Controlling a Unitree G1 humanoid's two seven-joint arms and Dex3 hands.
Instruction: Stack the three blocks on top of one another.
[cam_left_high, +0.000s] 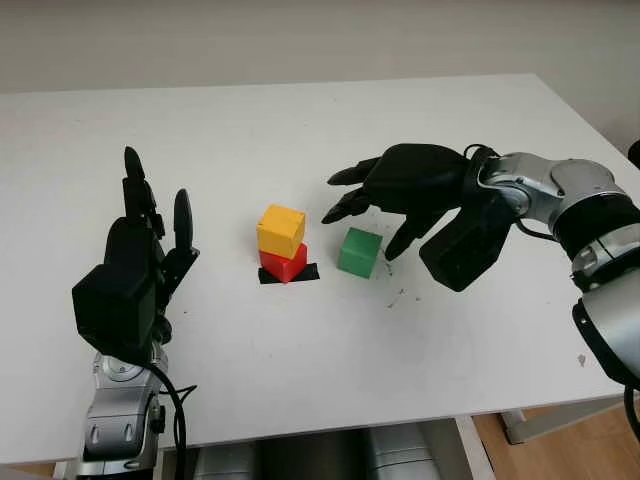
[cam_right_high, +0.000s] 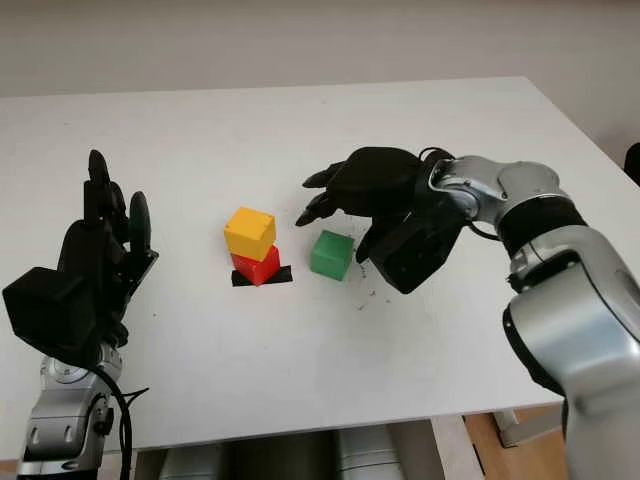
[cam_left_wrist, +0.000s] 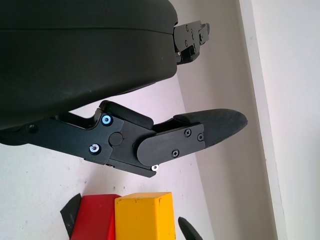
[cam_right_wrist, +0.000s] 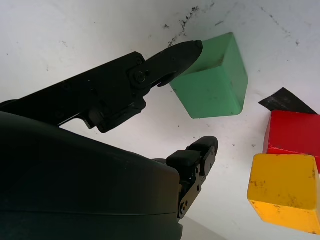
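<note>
Two blocks up, right hand closing in on the third!
Yellow block sits on the red block at frame centre over a black tape mark; the green block waits just right on the worktop. Right fingers released, straddling it (no tip touches yet). Next: clench, lift, place on yellow. Left hand open, lower left.

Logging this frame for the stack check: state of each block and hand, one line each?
yellow block: stacked on the red block, skewed.
red block: on the black tape mark, carrying the yellow block.
green block: on the table, not stacked, beside the stack.
right hand: open, over the green block, not gripping.
left hand: open, raised left of the stack.
</note>
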